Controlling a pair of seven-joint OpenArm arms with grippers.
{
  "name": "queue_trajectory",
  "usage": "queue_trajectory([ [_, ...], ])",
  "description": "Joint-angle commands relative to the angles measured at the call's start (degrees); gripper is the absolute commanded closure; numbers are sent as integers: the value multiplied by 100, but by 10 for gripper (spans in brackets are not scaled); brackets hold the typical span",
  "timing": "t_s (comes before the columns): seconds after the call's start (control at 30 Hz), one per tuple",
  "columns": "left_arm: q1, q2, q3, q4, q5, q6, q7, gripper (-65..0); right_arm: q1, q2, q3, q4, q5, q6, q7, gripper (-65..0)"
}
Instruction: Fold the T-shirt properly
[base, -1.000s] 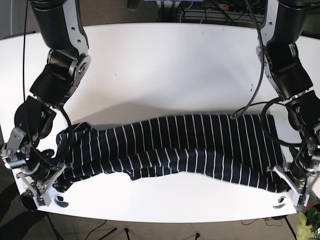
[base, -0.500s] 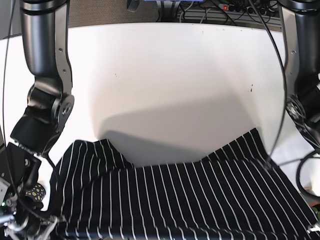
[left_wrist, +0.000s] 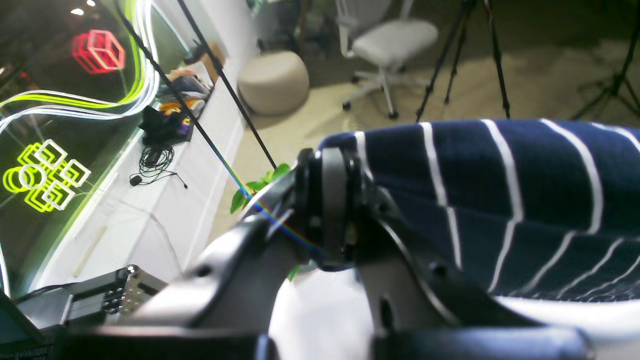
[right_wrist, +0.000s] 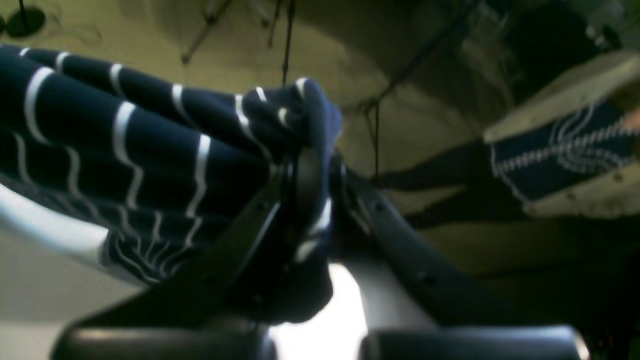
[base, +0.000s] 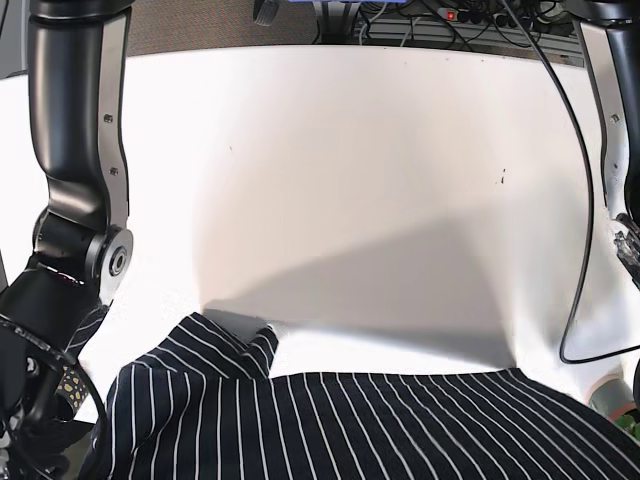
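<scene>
Striped T-shirt (base: 350, 425) hangs lifted above the white counter (base: 350, 180) — left gripper (left_wrist: 332, 210) jaws clamped on one fabric corner, right gripper (right_wrist: 310, 200) jaws clamped on the other.

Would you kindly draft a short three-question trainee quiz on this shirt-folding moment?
1. True or false: the left tool is shut on the striped T-shirt.
2. What does the right tool hold? A) nothing B) shirt fabric C) a cable
3. Fill in: in the base view, the shirt covers only the ____ edge of the white table.

Key: 1 true; 2 B; 3 near (bottom).
</scene>
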Motion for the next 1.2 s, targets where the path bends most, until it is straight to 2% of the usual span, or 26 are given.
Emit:
queue_trajectory([
  [0.0, -215, -141, -21, 127, -56, 47, -211, 0, 10, 58, 17, 289, -15, -10, 49, 0],
  [0.13, 330, -150, -56, 716, -56, 47, -184, 0, -720, 58, 17, 1019, -15, -10, -145, 0],
  [0.37, 1711, -124, -258, 1894, -74, 39, 325, 0, -2302, -13, 140, 2452, -15, -10, -285, 0],
  [0.53, 2862, 17, -715, 2571, -65, -243, 422, 0, -3445, -399, 553, 3305, -15, -10, -285, 0],
  [0.73, 4357, 131, -1287, 3310, -56, -383, 422, 0, -4755, -716, 702, 4043, -24, -10, -285, 0],
  [0.87, 5245, 237, -1471, 3705, -65, -392, 422, 0, -5388, -1032, 1080, 4078, -24, -10, -294, 0],
  [1.0, 6115, 360, -1902, 3960, -65, -419, 396, 0, -5986, -1199, 1291, 4087, -24, -10, -294, 0],
  [1.17, 6783, 562, -2359, 3960, -48, -845, 378, 0, -6645, -1437, 1617, 4087, -15, -10, -294, 0],
])
